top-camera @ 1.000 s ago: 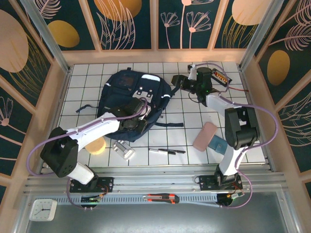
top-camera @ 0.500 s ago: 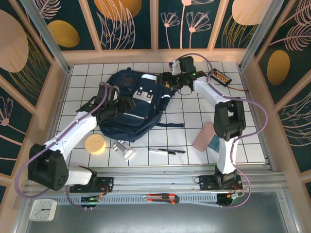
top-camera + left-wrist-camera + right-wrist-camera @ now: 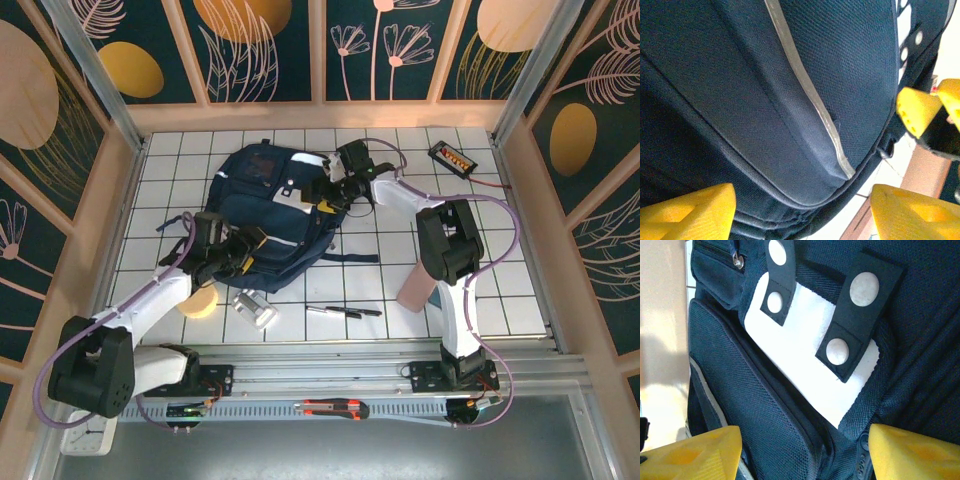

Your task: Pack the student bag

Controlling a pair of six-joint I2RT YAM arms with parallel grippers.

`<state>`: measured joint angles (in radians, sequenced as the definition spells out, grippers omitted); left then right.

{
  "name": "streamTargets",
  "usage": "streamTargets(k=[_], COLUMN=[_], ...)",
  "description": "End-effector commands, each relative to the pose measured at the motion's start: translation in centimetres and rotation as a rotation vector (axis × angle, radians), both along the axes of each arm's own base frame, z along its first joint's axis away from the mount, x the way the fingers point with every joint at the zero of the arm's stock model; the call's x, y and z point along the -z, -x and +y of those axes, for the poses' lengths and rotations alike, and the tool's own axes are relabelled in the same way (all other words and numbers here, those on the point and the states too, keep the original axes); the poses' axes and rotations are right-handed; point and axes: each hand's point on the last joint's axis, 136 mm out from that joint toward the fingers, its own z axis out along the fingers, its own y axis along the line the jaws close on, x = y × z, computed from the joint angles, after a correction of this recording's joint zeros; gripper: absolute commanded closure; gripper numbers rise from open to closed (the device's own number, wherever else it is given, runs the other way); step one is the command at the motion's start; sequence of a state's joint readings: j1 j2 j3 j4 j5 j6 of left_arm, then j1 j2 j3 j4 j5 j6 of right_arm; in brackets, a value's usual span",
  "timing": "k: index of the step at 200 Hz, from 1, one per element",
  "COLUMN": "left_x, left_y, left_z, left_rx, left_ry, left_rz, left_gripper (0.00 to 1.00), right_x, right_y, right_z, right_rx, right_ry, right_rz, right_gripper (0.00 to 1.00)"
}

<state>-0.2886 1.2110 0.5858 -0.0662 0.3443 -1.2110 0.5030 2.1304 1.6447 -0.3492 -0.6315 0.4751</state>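
Yellow disc [image 3: 205, 303], small silver object [image 3: 256, 309], pens [image 3: 345, 312], pink case [image 3: 411, 291], on white tiled table [image 3: 395, 250]

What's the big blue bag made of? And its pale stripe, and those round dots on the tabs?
Bag: woven cloth, probably nylon or polyester; matte, with a fine grid weave. Stripe: smooth grey tape with a slight sheen, possibly reflective. Dots: flat pale discs on dark tabs, likely snaps; metal or plastic, hard to tell.
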Motion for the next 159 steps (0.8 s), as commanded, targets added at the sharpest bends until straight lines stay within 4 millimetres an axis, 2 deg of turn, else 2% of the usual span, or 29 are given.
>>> streamTargets(k=[1, 67, 92, 130, 143, 159], left_x=[0.3, 2.9, 4.1, 6.0, 6.3, 6.8], left_y=[-1.0, -2.7, -3.5, -4.5, -4.9, -5.2], left_z=[0.2, 1.3, 1.6, 2.2, 2.3, 2.3], left_rx=[-0.068, -0.157, -0.201, -0.252, -0.270, -0.277], left_ry=[0.086, 0.055, 0.053, 0.026, 0.026, 0.025], left_rz=[0.001, 0.035, 0.055, 0.083, 0.084, 0.092], left_gripper=[0.30, 0.33, 0.36, 0.41, 0.48, 0.64], right_x=[0.8, 2.4, 4.2, 5.7, 5.8, 5.9], right_y=[0.5, 1.9, 3.2, 4.4, 4.4, 4.5], right_z=[-0.1, -0.3, -0.3, -0.5, -0.5, -0.6], right_rx=[0.003, 0.000, -0.002, -0.002, -0.003, -0.006], right_ry=[-0.012, -0.007, -0.004, -0.003, -0.003, 0.000], right_rz=[0.027, 0.058, 0.099, 0.127, 0.124, 0.121], right_gripper=[0.32, 0.32, 0.32, 0.32, 0.32, 0.32])
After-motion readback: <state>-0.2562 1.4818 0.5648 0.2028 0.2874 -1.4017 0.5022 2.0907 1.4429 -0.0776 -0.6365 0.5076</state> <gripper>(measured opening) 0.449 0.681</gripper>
